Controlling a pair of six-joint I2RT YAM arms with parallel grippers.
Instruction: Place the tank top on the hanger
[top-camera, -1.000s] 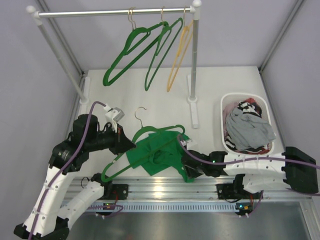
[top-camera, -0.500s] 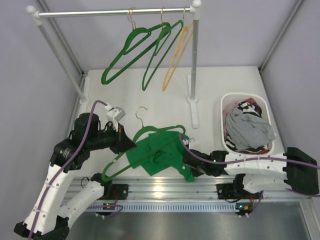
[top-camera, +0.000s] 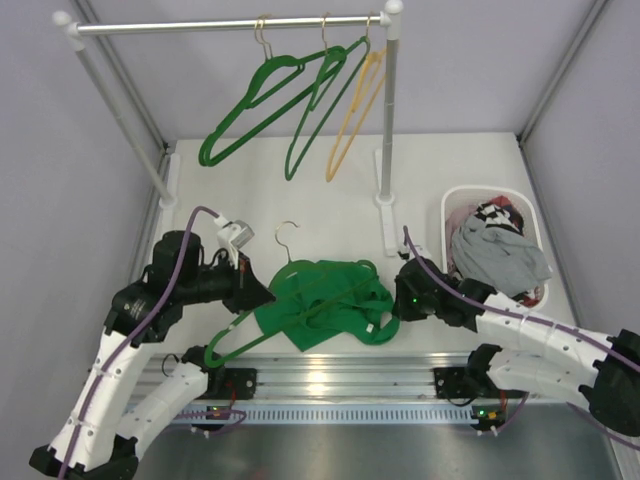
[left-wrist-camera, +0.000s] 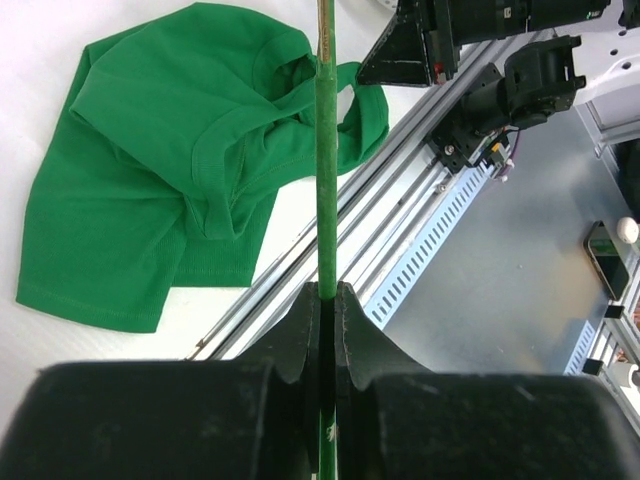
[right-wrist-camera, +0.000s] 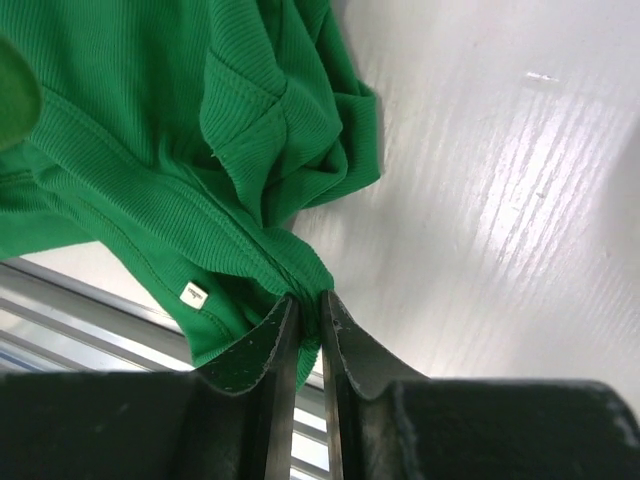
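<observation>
Tank top edge is being pinched thinly by the right gripper, lower centre of the frame (hanger is being clamped by the left gripper), so slipping's likely.

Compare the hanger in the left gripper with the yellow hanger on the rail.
The held hanger is green, the yellow hanger yellow. The held hanger is clamped in the left gripper, slanting across the tank top; the yellow hanger hangs bare from the rail. Both are thin, with hooks.

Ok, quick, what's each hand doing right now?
Left hand: closed on the hanger.
Right hand: closed, pinching an edge of the tank top.
</observation>
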